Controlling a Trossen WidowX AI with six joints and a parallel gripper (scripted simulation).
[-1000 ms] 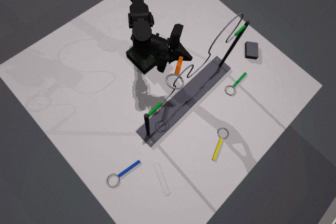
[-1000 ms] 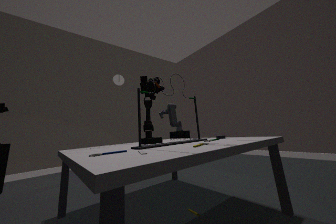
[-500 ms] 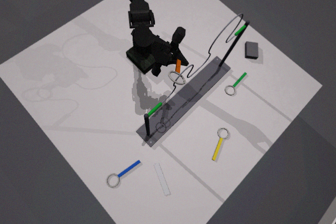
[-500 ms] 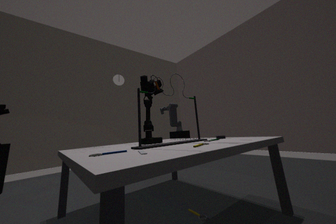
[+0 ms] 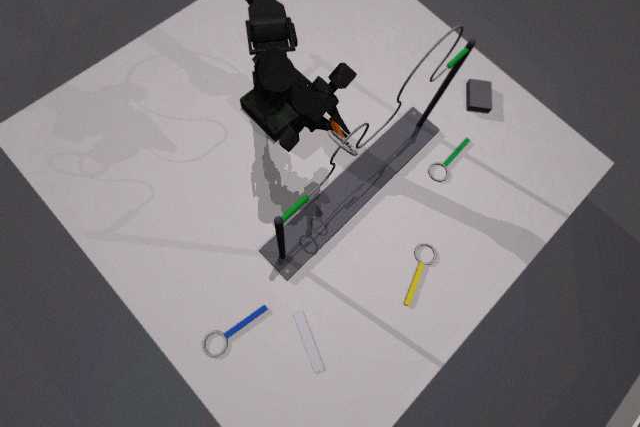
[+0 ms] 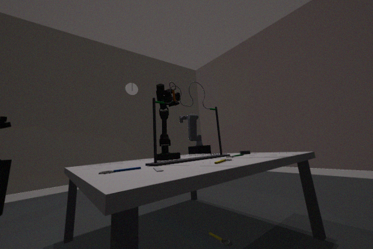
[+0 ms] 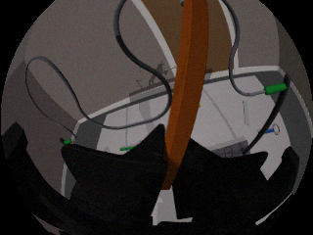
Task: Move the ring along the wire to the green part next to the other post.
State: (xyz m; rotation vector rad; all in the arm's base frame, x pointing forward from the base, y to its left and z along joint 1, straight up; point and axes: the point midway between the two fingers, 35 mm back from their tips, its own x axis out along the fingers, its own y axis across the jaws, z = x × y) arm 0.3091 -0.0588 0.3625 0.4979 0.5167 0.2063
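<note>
Claw (image 5: 345,128) (image 6: 173,99) (image 7: 164,128) closed on orange handle (image 5: 337,128) (image 6: 173,95) (image 7: 188,83), high above table (image 5: 361,236) (image 6: 192,176) (image 7: 215,113). Ring (image 5: 336,141) at handle's far end, out beyond claw, around or beside grey wire (image 5: 332,166) (image 6: 206,101) (image 7: 132,128) near small loop; threading and clearance not resolvable. Handle's long axis runs from claw toward ring, roughly upright in exterior view. Which green part is goal: not determinable from present views. Next move, by judgement: follow loop's bend, turning handle so ring plane stays across wire; main risk, ring rim grazing grey.
</note>
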